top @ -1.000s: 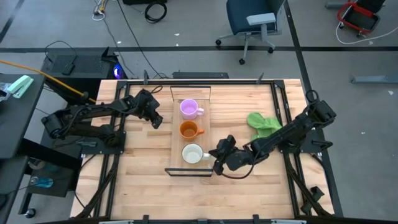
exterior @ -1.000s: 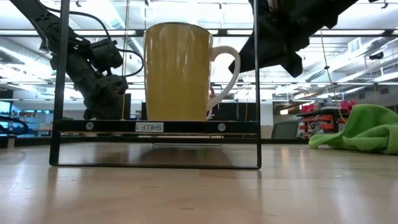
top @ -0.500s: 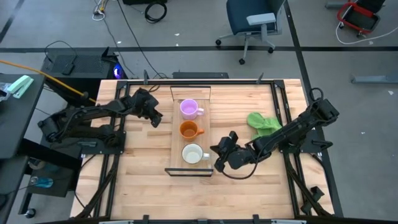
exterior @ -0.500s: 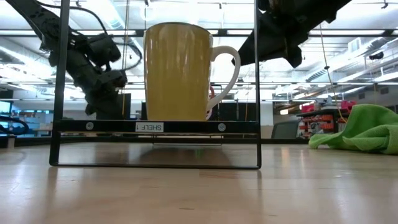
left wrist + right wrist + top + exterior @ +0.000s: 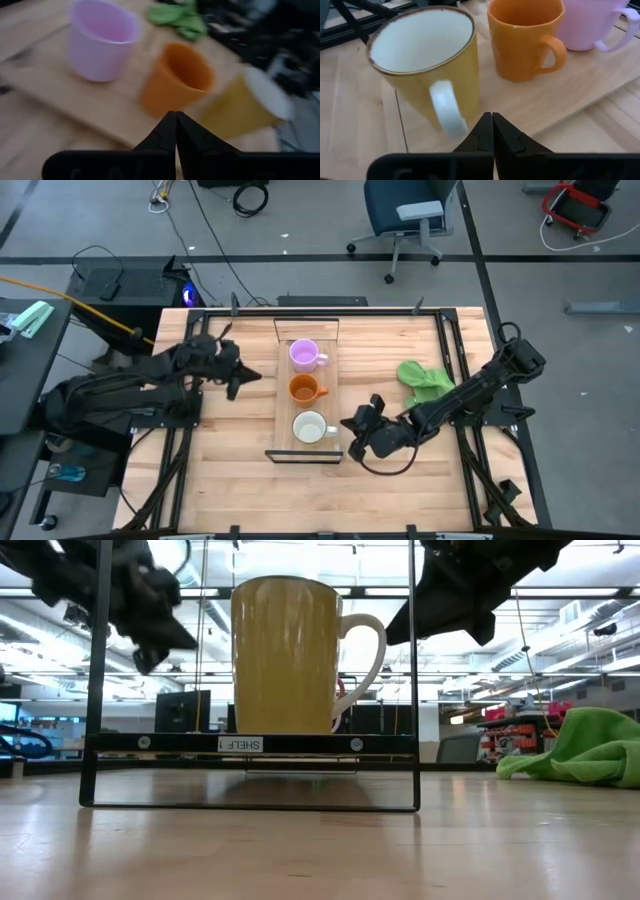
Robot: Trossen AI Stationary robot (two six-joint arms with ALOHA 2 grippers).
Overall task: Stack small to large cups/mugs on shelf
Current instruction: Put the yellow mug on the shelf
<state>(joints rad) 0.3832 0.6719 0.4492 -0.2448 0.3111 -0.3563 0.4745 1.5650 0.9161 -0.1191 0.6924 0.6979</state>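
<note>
High view, left to right: the left gripper hangs with fingers pressed together and empty, at nine o'clock of the shelf. On the shelf three mugs stand in a row along its long axis, purple mug at twelve, orange mug in the middle, yellow mug at six. The right gripper, also closed on nothing, sits just beside the yellow mug at its three o'clock, nearer than the left. None of the mugs is stacked.
</note>
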